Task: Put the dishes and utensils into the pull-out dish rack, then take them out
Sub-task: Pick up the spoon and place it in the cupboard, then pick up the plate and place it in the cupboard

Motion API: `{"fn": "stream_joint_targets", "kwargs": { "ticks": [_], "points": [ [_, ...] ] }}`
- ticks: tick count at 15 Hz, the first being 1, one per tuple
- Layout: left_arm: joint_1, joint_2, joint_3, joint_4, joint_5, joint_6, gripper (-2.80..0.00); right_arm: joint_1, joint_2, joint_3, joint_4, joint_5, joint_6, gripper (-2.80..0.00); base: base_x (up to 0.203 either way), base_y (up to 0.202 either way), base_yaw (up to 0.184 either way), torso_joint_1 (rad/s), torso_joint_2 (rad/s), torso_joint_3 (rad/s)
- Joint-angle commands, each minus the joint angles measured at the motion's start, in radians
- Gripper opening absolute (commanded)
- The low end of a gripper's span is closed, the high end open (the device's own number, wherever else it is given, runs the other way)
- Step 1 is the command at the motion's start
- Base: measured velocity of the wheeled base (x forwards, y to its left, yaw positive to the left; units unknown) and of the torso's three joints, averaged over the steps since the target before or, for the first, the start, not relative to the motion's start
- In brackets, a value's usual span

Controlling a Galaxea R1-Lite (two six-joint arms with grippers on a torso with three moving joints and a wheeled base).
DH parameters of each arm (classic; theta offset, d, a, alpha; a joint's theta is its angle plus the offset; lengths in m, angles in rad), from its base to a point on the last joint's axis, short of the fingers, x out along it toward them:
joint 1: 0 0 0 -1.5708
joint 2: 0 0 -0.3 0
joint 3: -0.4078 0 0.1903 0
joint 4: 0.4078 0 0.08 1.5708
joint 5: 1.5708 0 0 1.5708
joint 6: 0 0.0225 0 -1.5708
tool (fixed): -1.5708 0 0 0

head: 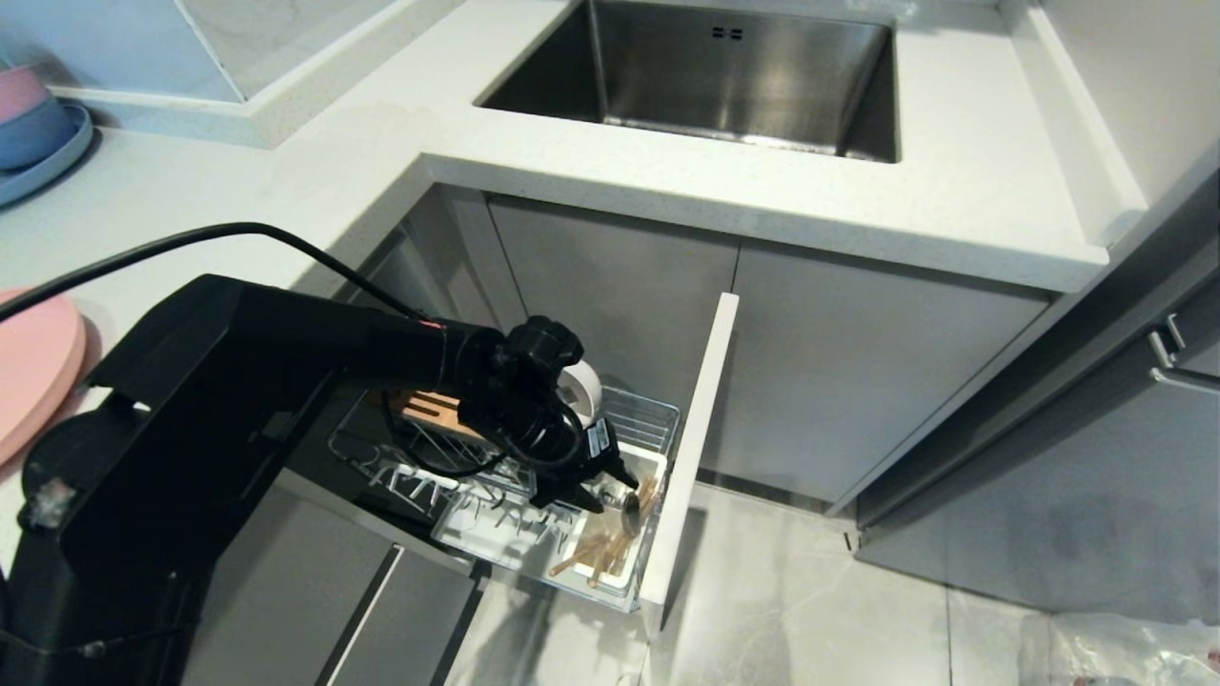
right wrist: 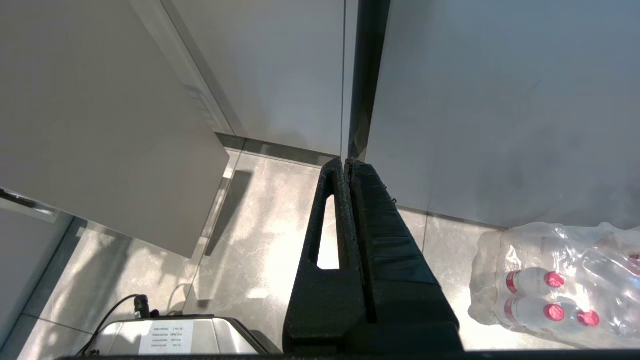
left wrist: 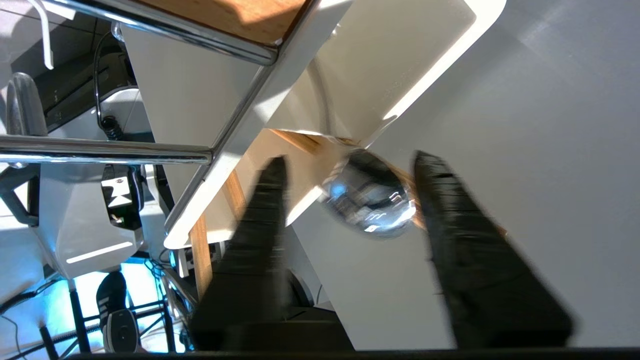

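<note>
Spoon (left wrist: 369, 200) upright in utensil cup (head: 637, 534), dark bowl uppermost, handle down.

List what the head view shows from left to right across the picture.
Salmon-pink plate → left hand over the pull-out dish rack → rack's pale front panel → plastic-wrapped pack on the floor.

a kitchen: steel sink (head: 734, 76) in white countertop (head: 953, 191), grey cabinets (head: 839, 381) below.

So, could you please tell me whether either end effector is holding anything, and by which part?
Nothing is held: the left end effector stands open around the spoon bowl; the right end effector is shut, empty.
</note>
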Motion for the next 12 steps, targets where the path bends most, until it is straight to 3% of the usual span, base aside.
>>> {"fn": "stream_joint_targets", "kwargs": {
  "ticks": [1, 5, 10, 11, 12],
  "points": [
    [0.0, -0.003, 0.0, 0.004, -0.002, -0.005, 0.0, 0.0, 0.001, 0.002, 0.0, 0.0, 0.0, -2.8, 0.0, 0.0, 0.0, 0.0, 0.0, 0.0],
    [0.0, -0.014, -0.004, 0.004, 0.02, -0.015, 0.0, 0.0, 0.001, 0.002, 0.0, 0.0, 0.001, -2.8, 0.0, 0.0, 0.0, 0.0, 0.0, 0.0],
    [0.002, -0.163, 0.002, 0.012, 0.069, -0.049, 0.0, 0.0, 0.001, 0.002, 0.0, 0.0, 0.0, -2.8, 0.0, 0.0, 0.0, 0.0, 0.0, 0.0],
    [0.003, -0.19, 0.013, 0.012, 0.074, -0.049, -2.62, 0.001, 0.001, 0.002, 0.0, 0.0, 0.0, -2.8, 0.0, 0.0, 0.0, 0.0, 0.0, 0.0],
    [0.003, -0.218, 0.022, 0.012, 0.082, -0.049, -2.8, 0.001, 0.001, 0.002, 0.0, 0.0, -0.001, -2.8, 0.0, 0.0, 0.0, 0.0, 0.0, 0.0]
  ]
}}
